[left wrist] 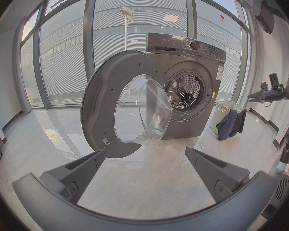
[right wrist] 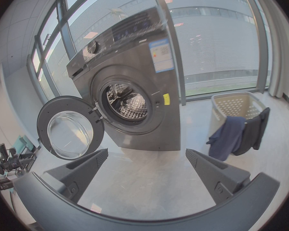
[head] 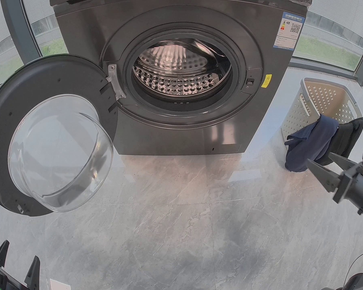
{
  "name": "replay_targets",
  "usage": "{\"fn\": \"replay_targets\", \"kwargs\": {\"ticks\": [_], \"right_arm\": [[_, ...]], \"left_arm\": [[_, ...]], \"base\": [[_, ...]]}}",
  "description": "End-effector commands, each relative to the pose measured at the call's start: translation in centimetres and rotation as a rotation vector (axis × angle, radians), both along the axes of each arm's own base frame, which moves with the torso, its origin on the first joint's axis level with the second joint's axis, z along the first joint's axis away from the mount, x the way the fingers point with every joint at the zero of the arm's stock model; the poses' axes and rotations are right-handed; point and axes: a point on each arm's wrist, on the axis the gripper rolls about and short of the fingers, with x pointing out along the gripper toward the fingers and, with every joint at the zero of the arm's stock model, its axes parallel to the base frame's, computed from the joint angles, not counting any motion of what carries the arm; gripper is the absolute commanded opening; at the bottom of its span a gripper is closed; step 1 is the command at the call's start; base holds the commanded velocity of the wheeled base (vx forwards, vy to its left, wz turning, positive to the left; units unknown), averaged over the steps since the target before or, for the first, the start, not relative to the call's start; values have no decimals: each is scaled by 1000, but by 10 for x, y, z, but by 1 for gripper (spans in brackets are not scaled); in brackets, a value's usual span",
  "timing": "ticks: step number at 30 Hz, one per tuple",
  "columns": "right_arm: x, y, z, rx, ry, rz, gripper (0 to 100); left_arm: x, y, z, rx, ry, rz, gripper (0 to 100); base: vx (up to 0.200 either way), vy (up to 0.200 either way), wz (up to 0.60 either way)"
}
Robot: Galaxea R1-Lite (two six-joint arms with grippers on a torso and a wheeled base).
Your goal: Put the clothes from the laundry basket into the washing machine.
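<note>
A grey washing machine [head: 181, 65] stands ahead with its round door [head: 48, 137] swung wide to the left and the steel drum [head: 177, 71] bare. To its right sits a white laundry basket [head: 330, 97] with a blue garment [head: 312, 141] and a black garment [head: 349, 135] draped over its front rim. My right gripper [head: 324, 166] hangs open just in front of the blue garment, nothing between its fingers. My left gripper [head: 18, 260] is open low at the near left, well short of the door. The basket [right wrist: 237, 106] and both garments also appear in the right wrist view.
Pale marble floor [head: 181, 222] spreads between me and the machine. Tall windows [left wrist: 64, 48] run behind the machine and basket. The open door [left wrist: 118, 103] juts into the left side of the floor space.
</note>
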Motion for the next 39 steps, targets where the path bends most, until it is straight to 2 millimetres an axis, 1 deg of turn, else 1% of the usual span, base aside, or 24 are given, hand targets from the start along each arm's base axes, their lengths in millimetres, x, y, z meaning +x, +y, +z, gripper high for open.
{"fn": "replay_targets", "kwargs": {"ticks": [1, 2, 3, 4, 5, 6, 7, 13, 16, 19, 21, 22, 23, 25, 27, 30, 33, 34, 37, 39], "right_arm": [[-120, -62, -61, 26, -190, -258, 100], [-125, -62, -63, 28, -194, -260, 100], [-135, -64, -71, 25, -200, -269, 100], [-140, -64, -77, 22, -197, -274, 100], [-146, -65, -87, 13, -178, -277, 100], [-148, -65, -89, 10, -170, -277, 100], [-153, -65, -102, -5, -124, -275, 100], [-152, -65, -113, -62, -3, -273, 100], [-153, -65, -113, -74, -4, -291, 100], [-155, -62, -113, -117, -41, -372, 100], [-156, -62, -114, -124, -53, -348, 100], [-158, -61, -114, -126, -78, -272, 100], [-158, -61, -114, -129, -78, -251, 100], [-158, -61, -114, -129, -75, -252, 100], [-157, -61, -113, -126, -59, -288, 100], [-157, -64, -119, -140, -14, -405, 100], [-158, -63, -119, -147, -16, -378, 100], [-158, -63, -119, -156, -33, -331, 100], [-158, -63, -120, -152, -39, -329, 100], [-158, -63, -119, -149, -39, -327, 100]], "left_arm": [[0, 0, -5, 2, 0, -3, 100], [0, 0, -5, 0, 0, -3, 100], [0, 0, -5, 0, 0, -3, 100], [0, 0, -5, 0, 0, -3, 100], [0, 0, -5, 2, 0, -3, 100], [0, 0, -5, 2, 1, -3, 100], [0, 0, -5, 2, 1, -3, 100], [0, 0, -5, 2, 0, -3, 100], [0, 0, -5, -1, 1, -3, 100], [0, 0, -5, 0, 1, -1, 100], [0, 0, -5, 0, 0, -1, 100], [0, 0, -5, 2, 1, -1, 100], [0, 0, -5, 2, 1, -1, 100], [0, 0, -5, 2, 0, -1, 100], [0, 0, -5, 0, 1, -3, 100], [0, 0, -5, 0, 1, -1, 100], [0, 0, -5, 0, 0, -1, 100], [0, 0, -5, 0, 1, -1, 100], [0, 0, -5, -3, 0, 0, 100], [0, 0, -5, -1, 0, 5, 100]], "base": [[0, 0, 0], [0, 0, 0], [0, 0, 0], [0, 0, 0], [0, 0, 0], [0, 0, 0], [0, 0, 0], [0, 0, 0], [0, 0, 0], [0, 0, 0], [0, 0, 0], [0, 0, 0], [0, 0, 0], [0, 0, 0], [0, 0, 0], [0, 0, 0], [0, 0, 0], [0, 0, 0], [0, 0, 0], [0, -200, 0]]}}
